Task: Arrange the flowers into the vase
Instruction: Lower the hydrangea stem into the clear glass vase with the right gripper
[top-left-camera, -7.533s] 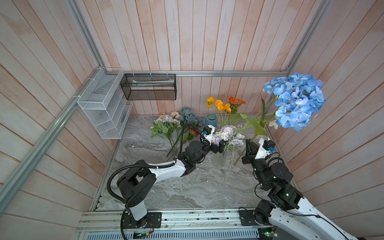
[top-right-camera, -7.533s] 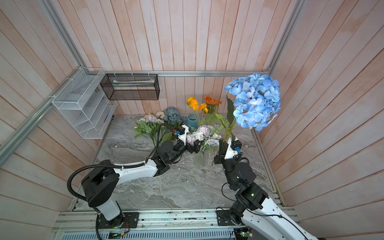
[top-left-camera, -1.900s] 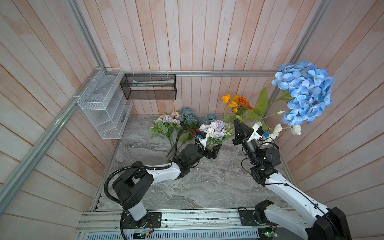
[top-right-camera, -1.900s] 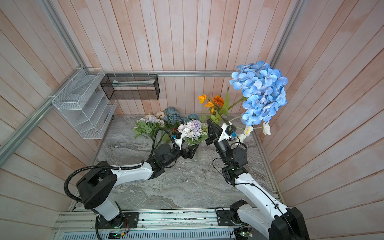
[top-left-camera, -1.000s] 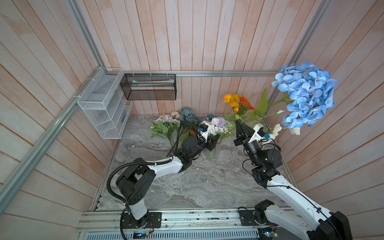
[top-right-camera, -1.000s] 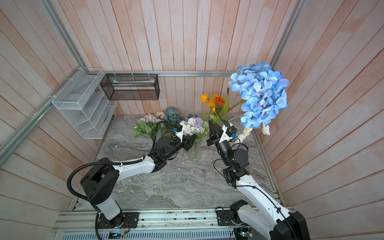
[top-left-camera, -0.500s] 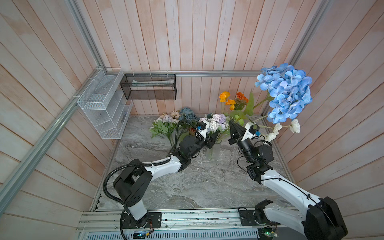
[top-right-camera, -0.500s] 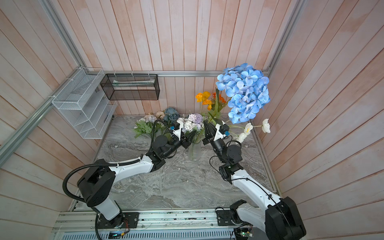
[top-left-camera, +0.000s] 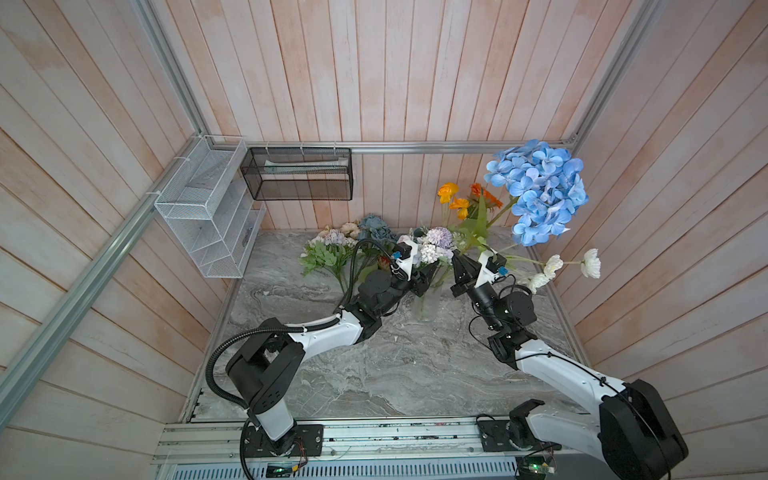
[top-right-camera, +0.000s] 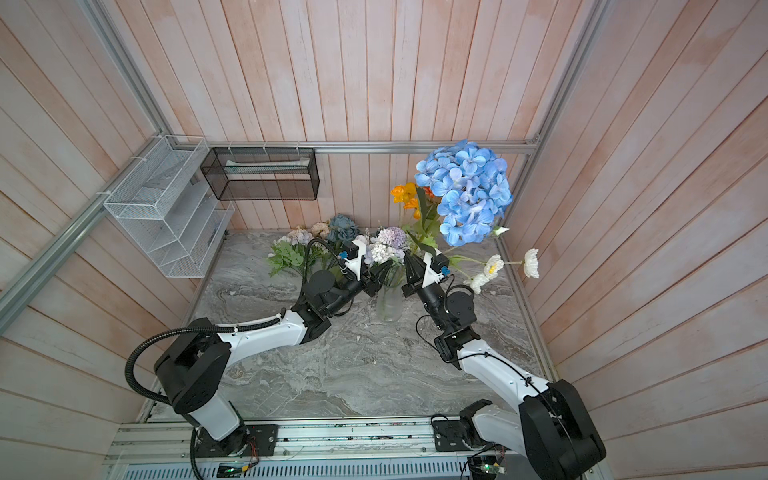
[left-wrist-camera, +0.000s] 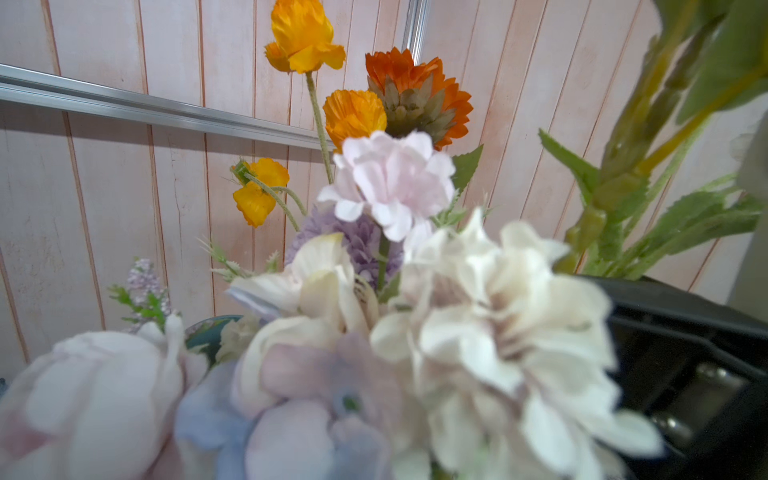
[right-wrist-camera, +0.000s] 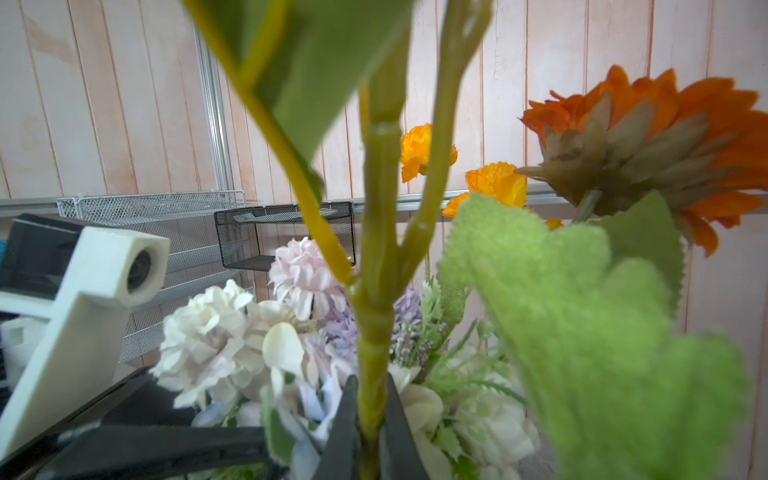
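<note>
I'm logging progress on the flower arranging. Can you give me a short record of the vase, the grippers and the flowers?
vase: clear glass vase, holding the lilac and white bouquet
left gripper: left gripper at the vase neck among the stems; grip unclear
right gripper: right gripper shut on the green stem of the blue hydrangea, bloom held high
not yet in vase: mixed bunch lying on the table by the back wall
</note>
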